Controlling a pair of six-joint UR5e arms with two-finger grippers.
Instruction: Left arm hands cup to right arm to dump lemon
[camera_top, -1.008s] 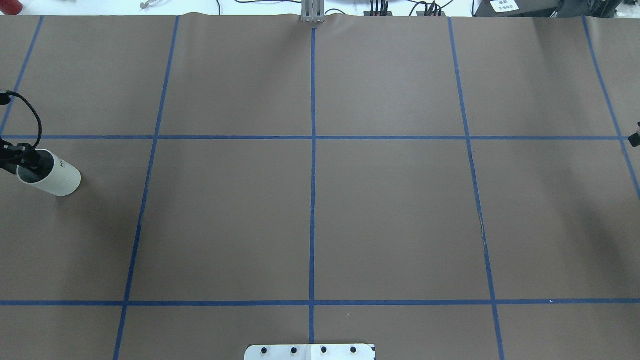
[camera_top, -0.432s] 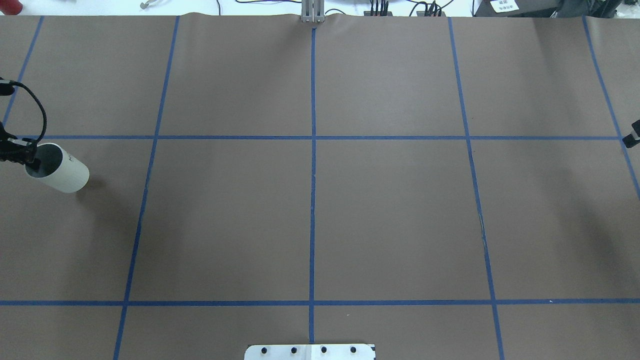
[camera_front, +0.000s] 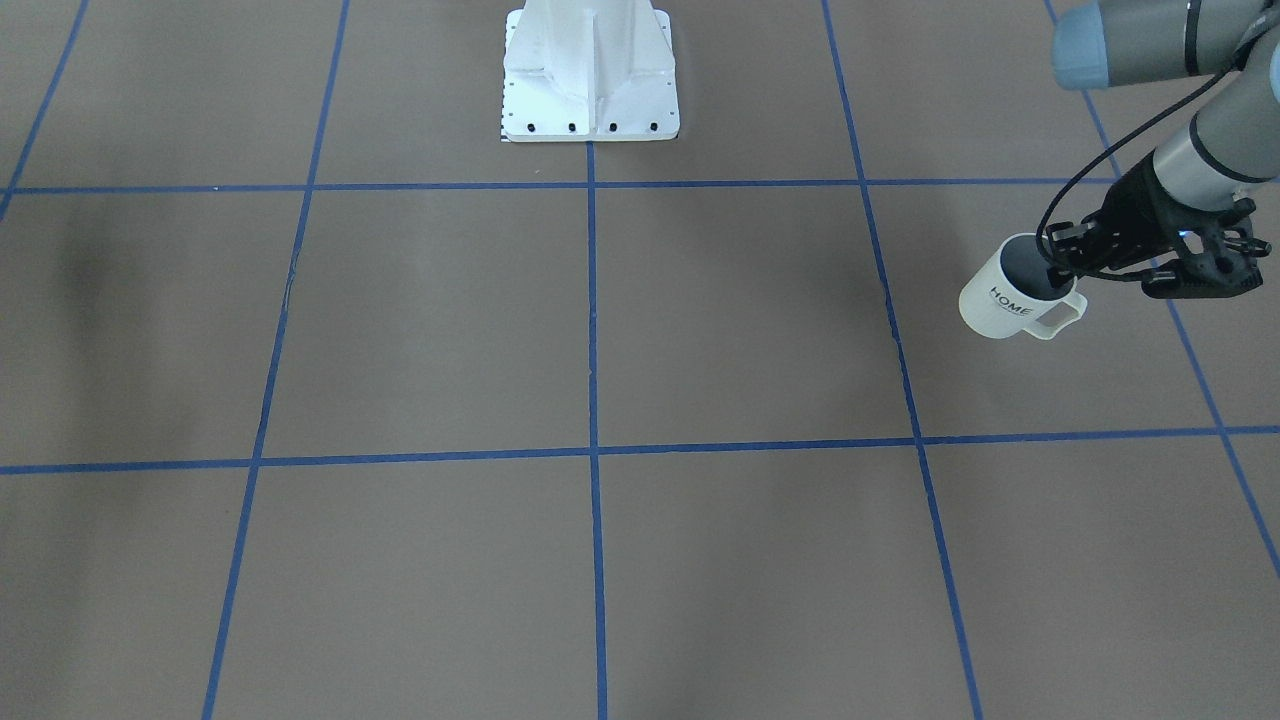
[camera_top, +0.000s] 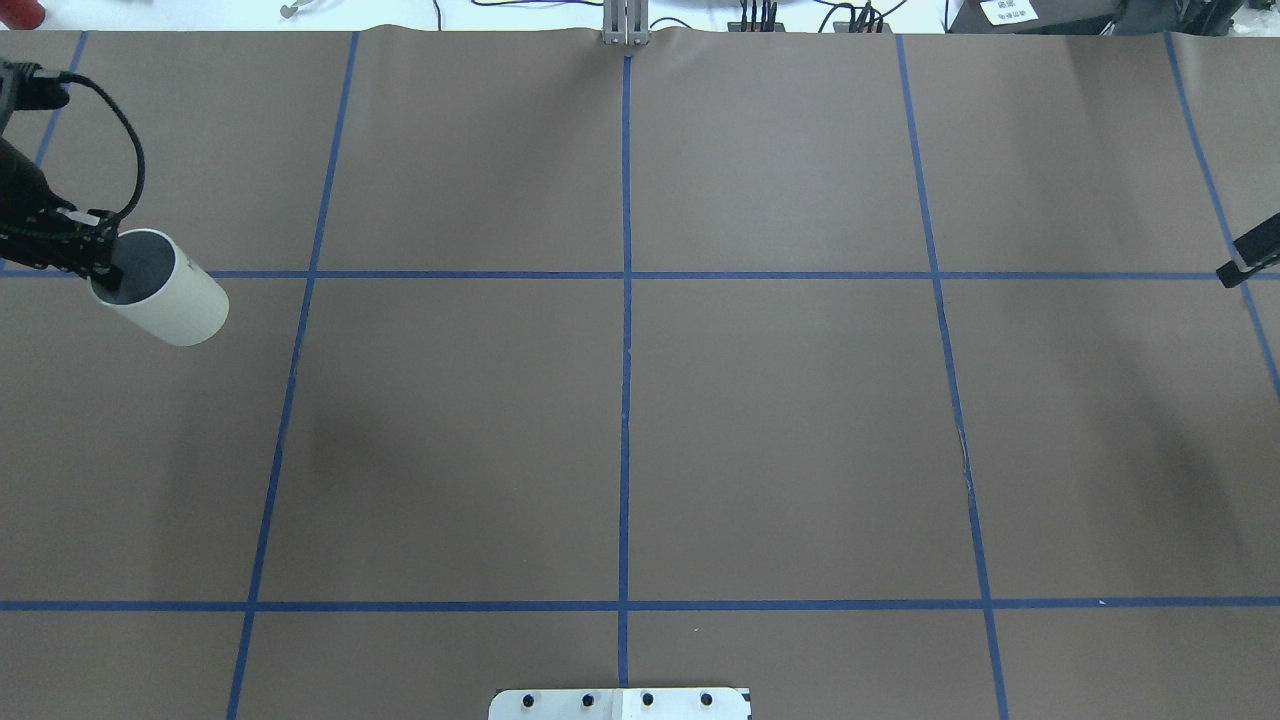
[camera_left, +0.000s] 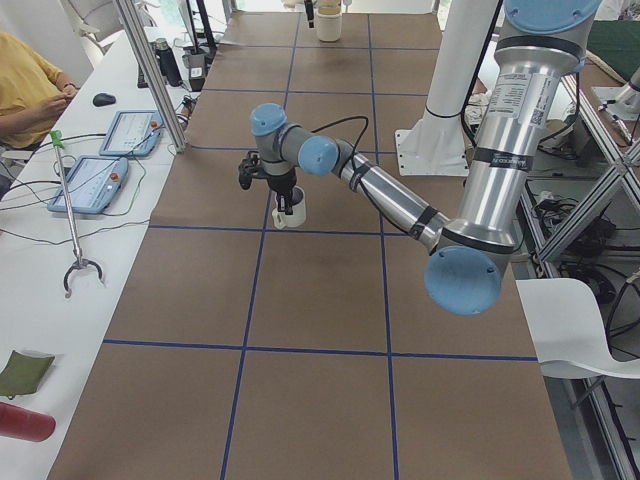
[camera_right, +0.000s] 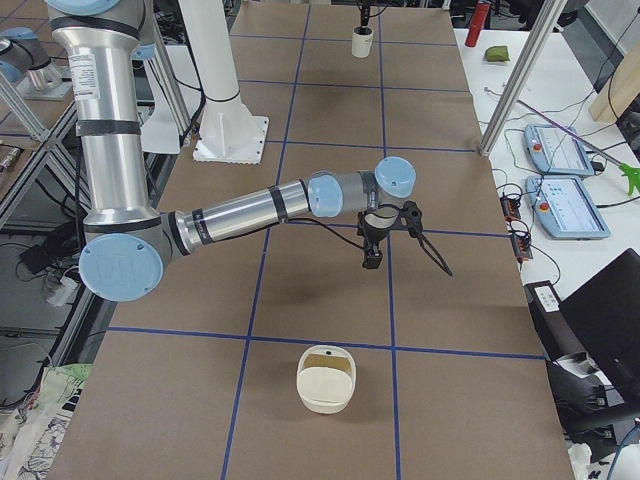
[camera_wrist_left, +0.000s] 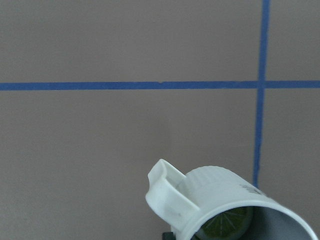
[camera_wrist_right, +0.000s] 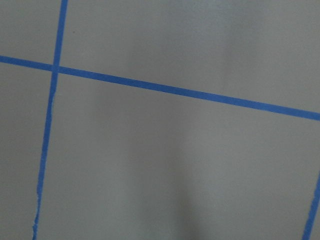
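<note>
Brown table (camera_top: 800, 420), blue tape grid (camera_top: 626, 400), person in yellow (camera_left: 25, 80)

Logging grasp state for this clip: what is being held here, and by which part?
The left gripper holds the cup by its rim, one finger inside; the right gripper holds nothing.

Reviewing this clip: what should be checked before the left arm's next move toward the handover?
1. Left pincer clamped on the HOME mug rim: ok.
2. Lemon slice inside the mug: ok.
3. Right pincer open to receive: cannot tell.
4. Right pincer near the mug: not ok, they are at opposite ends of the table.
5. Cream container, a likely dump target, on the table by the right arm: ok.
</note>
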